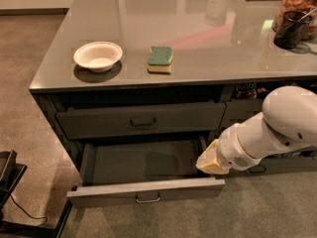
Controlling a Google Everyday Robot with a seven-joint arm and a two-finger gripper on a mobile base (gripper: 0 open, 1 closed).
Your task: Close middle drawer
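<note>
The middle drawer [119, 193], wide and dark grey, with a low flat front and a small metal loop pull [148, 199], stands pulled well out below the worktop [208, 58], showing its shallow grey inside. The tool [211, 159] hovers just over one front corner.

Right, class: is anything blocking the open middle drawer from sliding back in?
No object shows inside the middle drawer. Only the gripper itself hangs by its right end, just behind the front panel, possibly in the drawer's path.

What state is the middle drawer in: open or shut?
Open: the middle drawer is pulled out, inside showing; the claw is at its right end.
</note>
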